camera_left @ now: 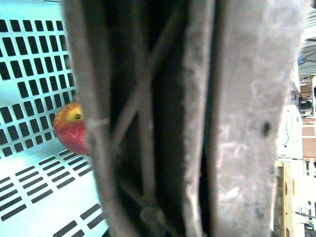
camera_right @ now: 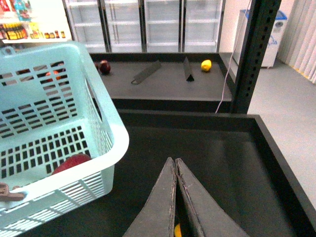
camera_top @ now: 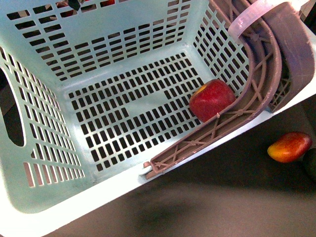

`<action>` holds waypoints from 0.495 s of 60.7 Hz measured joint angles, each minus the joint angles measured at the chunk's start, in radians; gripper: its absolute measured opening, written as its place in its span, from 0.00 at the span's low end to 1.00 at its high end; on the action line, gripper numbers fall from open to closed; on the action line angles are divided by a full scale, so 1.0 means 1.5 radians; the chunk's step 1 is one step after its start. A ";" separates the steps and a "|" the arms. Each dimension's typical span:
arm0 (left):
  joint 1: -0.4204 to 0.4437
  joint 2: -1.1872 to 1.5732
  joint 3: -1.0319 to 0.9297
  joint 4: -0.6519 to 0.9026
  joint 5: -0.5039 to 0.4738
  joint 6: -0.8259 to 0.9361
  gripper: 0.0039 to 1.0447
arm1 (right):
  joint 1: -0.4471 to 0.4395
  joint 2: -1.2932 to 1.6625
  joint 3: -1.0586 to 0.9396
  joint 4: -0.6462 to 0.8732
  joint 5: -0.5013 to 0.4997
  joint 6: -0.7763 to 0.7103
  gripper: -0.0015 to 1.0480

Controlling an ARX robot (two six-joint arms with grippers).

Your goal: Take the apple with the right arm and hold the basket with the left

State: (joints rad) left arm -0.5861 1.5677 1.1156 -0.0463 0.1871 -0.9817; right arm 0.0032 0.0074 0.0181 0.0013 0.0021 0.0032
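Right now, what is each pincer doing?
Left pincer: cannot be told; the basket handle fills its wrist view and the fingers are unseen.
Right pincer: closed, holding nothing.

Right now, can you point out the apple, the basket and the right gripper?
apple (camera_top: 212, 98), front view, its red side.
basket (camera_top: 49, 207), front view, solid near corner.
right gripper (camera_right: 174, 162), right wrist view, where the fingertips meet.

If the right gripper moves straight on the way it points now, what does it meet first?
Likely the black tray's far wall: the shut right gripper points across bare tray floor toward it. The basket stands off to the side, out of that line. Depth is hard to judge.
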 joint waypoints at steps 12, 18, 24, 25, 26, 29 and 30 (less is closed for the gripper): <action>0.000 0.000 0.000 0.000 -0.001 0.001 0.14 | 0.000 -0.001 0.000 0.000 0.000 0.000 0.24; 0.000 0.000 0.000 0.000 0.000 0.001 0.14 | 0.000 -0.001 0.000 0.000 0.000 0.000 0.41; 0.000 0.000 0.000 0.000 0.000 0.001 0.14 | 0.000 -0.001 0.000 0.000 0.000 0.000 0.62; 0.000 0.000 0.000 0.000 0.000 0.001 0.14 | 0.000 -0.001 0.000 0.000 0.000 0.000 0.66; 0.000 0.000 0.000 0.000 0.000 0.000 0.14 | 0.000 -0.001 0.000 0.000 0.000 0.000 0.71; 0.000 0.000 0.000 0.000 -0.001 0.001 0.14 | 0.000 -0.001 0.000 0.000 0.000 0.000 0.81; 0.000 0.000 0.000 0.000 -0.001 0.001 0.14 | 0.000 -0.001 0.000 0.000 0.000 0.000 0.82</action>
State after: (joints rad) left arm -0.5861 1.5677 1.1156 -0.0463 0.1864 -0.9810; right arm 0.0032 0.0063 0.0181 0.0013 0.0021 0.0029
